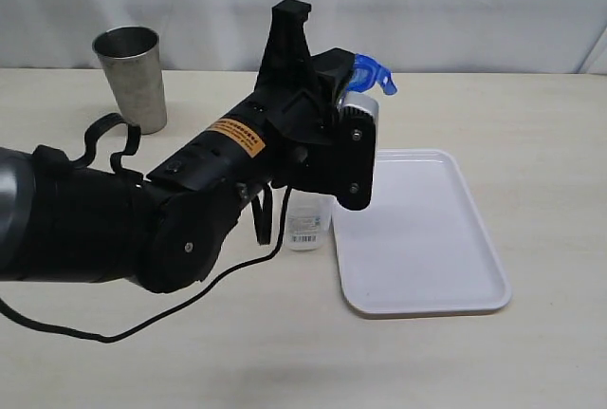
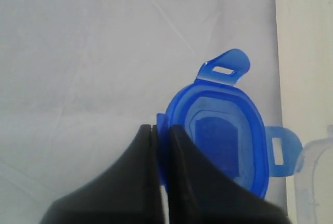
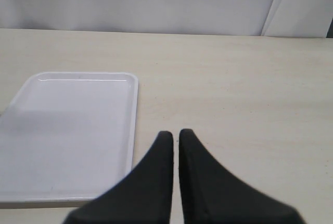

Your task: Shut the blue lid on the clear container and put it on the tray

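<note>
My left fingers [image 2: 136, 182] pinch the edge of the bright blue plastic lid [image 2: 218, 135] above the tall clear plastic container [image 1: 311, 214], which stands just beside the flat white tray [image 1: 427, 238]. My right fingers [image 3: 156, 182] are pressed together, holding nothing.

Just a dull grey metal tumbler cup [image 1: 131, 75] standing upright near the far edge of the pale beige table [image 1: 531, 115]. A wrinkly white cloth backdrop [image 1: 455, 1] hangs behind that edge.

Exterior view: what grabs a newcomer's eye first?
The bulky black left arm fills the foreground, its pincer pinching the bright blue lid near the clear container's top. A white tray lies beside it; a metal cup stands back left.
</note>
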Tool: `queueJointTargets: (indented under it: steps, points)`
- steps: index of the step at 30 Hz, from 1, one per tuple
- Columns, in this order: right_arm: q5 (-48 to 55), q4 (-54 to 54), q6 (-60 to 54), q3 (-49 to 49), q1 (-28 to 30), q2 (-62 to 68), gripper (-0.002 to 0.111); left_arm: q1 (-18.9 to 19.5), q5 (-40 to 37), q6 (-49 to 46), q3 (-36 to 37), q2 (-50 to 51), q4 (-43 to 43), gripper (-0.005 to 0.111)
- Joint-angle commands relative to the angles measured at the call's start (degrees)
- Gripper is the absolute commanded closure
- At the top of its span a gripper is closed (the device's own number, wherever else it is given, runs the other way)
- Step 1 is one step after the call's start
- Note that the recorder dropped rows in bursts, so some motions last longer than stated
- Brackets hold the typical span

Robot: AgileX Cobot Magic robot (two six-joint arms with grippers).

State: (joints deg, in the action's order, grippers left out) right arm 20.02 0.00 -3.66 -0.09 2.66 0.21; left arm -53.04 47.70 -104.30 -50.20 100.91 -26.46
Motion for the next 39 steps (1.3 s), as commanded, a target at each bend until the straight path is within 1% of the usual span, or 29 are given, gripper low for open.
queueJointTargets:
  steps: [1,7,13,28,34,39]
  points:
    - [-0.2,0.0,0.0,0.1,-0.1,-0.2,0.104,-0.3,2.4,-1.2,0.2,-0.1,-4.4,0.107]
    - [-0.2,0.0,0.0,0.1,-0.1,-0.2,0.104,-0.8,2.4,-1.7,1.9,-0.2,-4.2,0.107]
    - [-0.2,0.0,0.0,0.1,-0.1,-0.2,0.104,-0.9,4.1,-1.9,4.2,-0.3,-4.4,0.107]
    - [-0.2,0.0,0.0,0.1,-0.1,-0.2,0.104,-0.9,3.6,-1.9,4.9,-0.4,-4.7,0.107]
    - [-0.2,0.0,0.0,0.1,-0.1,-0.2,0.104,-3.0,3.6,-1.9,4.9,-0.4,-5.6,0.107]
    - [-0.2,0.0,0.0,0.1,-0.1,-0.2,0.104,-3.3,3.6,-1.9,4.9,-0.4,-6.1,0.107]
